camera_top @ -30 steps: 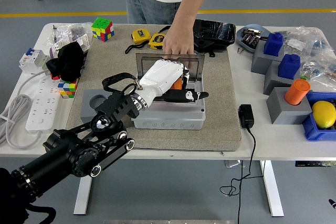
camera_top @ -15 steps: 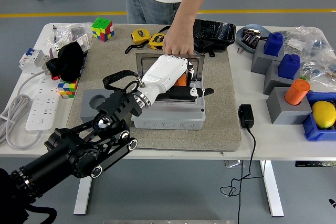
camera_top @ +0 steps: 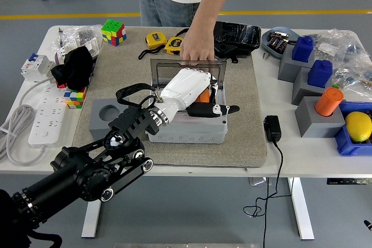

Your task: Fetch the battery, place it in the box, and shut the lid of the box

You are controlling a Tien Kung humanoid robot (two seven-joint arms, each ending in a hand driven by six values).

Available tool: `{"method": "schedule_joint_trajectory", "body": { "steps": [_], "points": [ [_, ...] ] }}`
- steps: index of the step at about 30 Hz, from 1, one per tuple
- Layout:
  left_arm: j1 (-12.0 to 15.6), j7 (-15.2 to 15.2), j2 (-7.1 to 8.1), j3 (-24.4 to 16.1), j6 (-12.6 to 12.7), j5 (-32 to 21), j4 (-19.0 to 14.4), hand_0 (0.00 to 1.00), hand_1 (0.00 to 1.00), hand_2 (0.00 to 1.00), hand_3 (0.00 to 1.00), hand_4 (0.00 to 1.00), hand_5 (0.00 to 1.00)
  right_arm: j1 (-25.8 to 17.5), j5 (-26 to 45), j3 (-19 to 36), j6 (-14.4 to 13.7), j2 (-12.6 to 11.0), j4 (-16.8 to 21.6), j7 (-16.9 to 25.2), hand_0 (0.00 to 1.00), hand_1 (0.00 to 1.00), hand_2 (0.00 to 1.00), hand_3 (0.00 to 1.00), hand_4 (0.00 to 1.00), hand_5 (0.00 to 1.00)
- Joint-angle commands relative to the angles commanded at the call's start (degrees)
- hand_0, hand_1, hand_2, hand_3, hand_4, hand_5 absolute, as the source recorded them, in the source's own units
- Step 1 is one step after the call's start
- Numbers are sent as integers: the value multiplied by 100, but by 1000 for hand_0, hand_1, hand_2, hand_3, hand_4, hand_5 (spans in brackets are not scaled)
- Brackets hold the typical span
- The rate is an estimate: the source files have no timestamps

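While a person's hand (camera_top: 196, 47) steadies the raised lid (camera_top: 216, 69), the left hand (camera_top: 187, 89) hovers over the open box (camera_top: 186, 130). Its fingers (camera_top: 220, 109) curl down, and I cannot tell if they hold the orange battery (camera_top: 201, 93) beneath.

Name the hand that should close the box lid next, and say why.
Left. The left hand is over the open box, just in front of its raised lid, which a person's hand steadies. No right arm shows.

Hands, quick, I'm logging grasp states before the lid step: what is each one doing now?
Left hand: over the open box, by something orange; whether it grips cannot be told.
Right hand: not in view.
Person's hand: holds the lid upright.
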Motion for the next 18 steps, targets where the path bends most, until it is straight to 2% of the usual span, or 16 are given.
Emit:
{"method": "schedule_joint_trajectory", "body": {
  "steps": [1,2,7,8,13,14,18],
  "points": [
    [2,-35,0,-3,-20,-55,13,254,280,241,250,998,998,0,4,-2,-1,0,1,-1,796,738,739,794,998,969],
    [5,-71,0,-4,-34,-98,22,588,749,615,419,998,998,0,16,-13,-2,-3,3,-1,795,738,739,795,998,967],
    [8,-197,0,1,-40,-181,42,588,749,615,419,998,998,-3,2,2,-1,-8,-1,-3,795,738,739,795,998,967],
    [8,-209,0,-1,-26,-183,44,998,963,835,750,998,998,-5,4,-2,0,-7,-1,-3,795,738,739,794,998,964],
    [-1,-236,0,-28,83,-140,56,998,963,835,750,998,998,-2,17,-16,2,-3,-3,-1,795,738,739,794,998,964],
    [-4,-247,0,-42,116,-136,45,998,998,963,898,998,998,0,23,-22,1,-3,-2,-1,795,738,739,794,998,963],
    [-25,-228,0,-102,216,-35,-29,998,998,963,898,998,998,6,12,-4,-1,-2,-5,1,795,738,739,794,998,963]
  ]
}}
